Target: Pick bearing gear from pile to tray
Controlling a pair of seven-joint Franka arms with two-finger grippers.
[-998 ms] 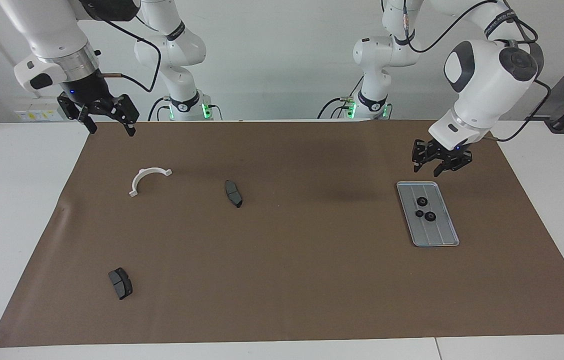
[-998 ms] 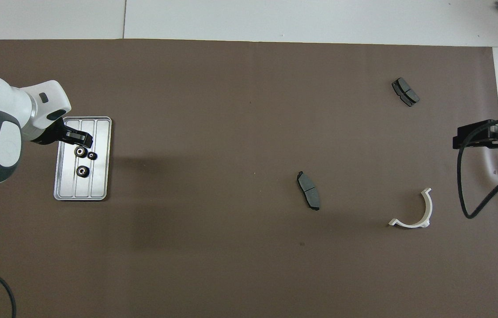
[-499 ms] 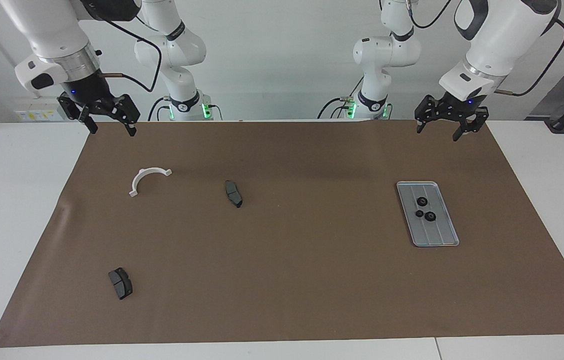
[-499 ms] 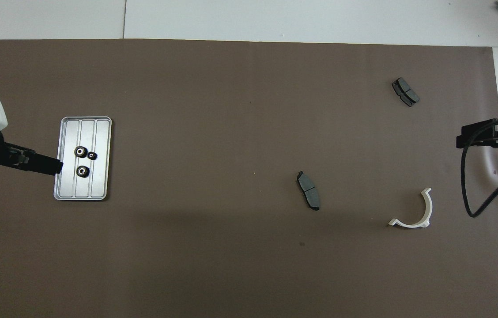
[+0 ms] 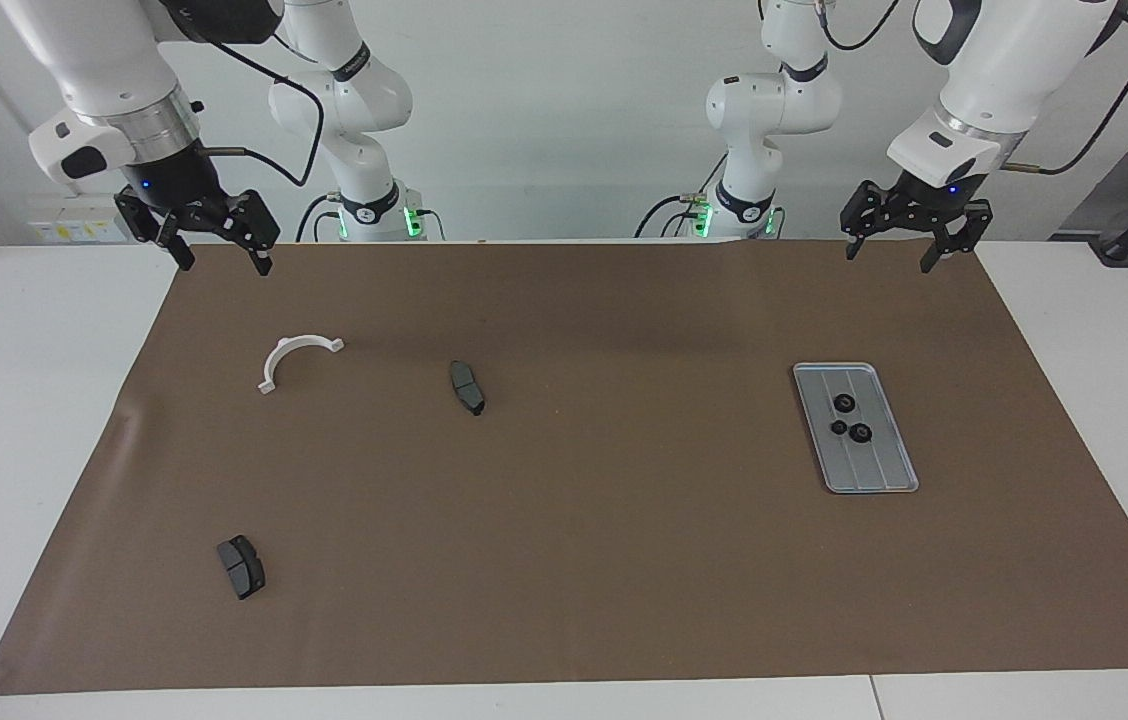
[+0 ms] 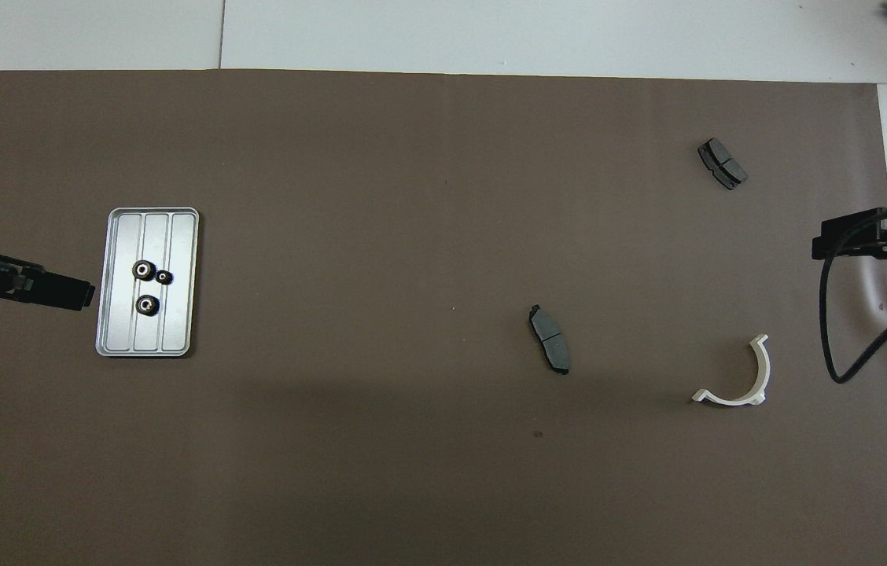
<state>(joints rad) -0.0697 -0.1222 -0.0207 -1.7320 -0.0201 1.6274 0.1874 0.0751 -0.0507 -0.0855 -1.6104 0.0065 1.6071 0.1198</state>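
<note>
Three black ring-shaped gears (image 5: 850, 418) lie in the grooved silver-grey metal tray (image 5: 882, 478); no gears remain on the brown mat (image 5: 564, 560). The task looks done. Left gripper (image 5: 917, 245) and right gripper (image 5: 214, 243) hang spread and empty over the mat's left and right sides.

Three black gears (image 5: 846, 403), two brake pads (image 5: 467, 387), one white half-ring bracket (image 5: 295, 357), one tray (image 5: 882, 470), two claws (image 5: 908, 255)

Three gears (image 6: 146, 287) in tray (image 6: 180, 236), left hand (image 6: 78, 295) beside it

- No words, numbers, labels or signs are showing clearly enough to read on anything in these pictures.
</note>
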